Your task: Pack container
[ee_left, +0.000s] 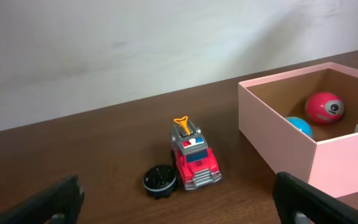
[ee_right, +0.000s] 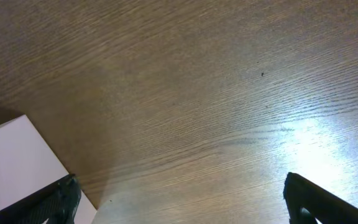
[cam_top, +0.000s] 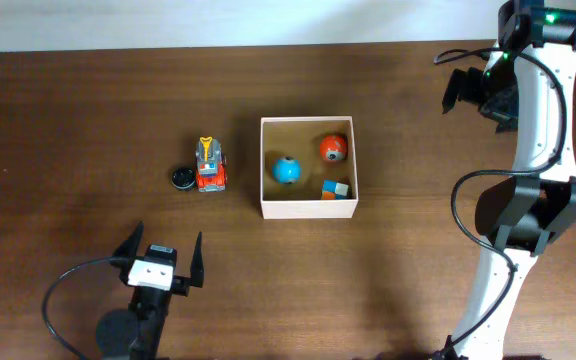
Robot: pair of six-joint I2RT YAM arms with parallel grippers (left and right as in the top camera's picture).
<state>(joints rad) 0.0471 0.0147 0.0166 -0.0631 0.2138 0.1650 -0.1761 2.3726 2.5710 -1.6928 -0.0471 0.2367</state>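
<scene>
The container point(cam_top: 308, 209), a square pink box with tan cardboard inside, stands mid-table. It holds a blue ball point(cam_top: 286, 169), an orange-red ball point(cam_top: 333, 148) and a small blue and orange block point(cam_top: 336, 189). Left of it stand a red toy truck point(cam_top: 209, 167) and a black round wheel point(cam_top: 182, 178), touching side by side. My left gripper point(cam_top: 163, 255) is open near the front edge, pointing at the truck point(ee_left: 193, 158) and wheel point(ee_left: 160, 181), well short of them. My right gripper point(cam_top: 458, 90) hangs open at the far right, apart from the container point(ee_right: 17, 155).
Brown wooden table point(cam_top: 88, 110) with a pale wall behind it. The right arm's white links point(cam_top: 528, 200) and cable rise along the right side. The left arm's base and cable point(cam_top: 68, 290) sit at the front left.
</scene>
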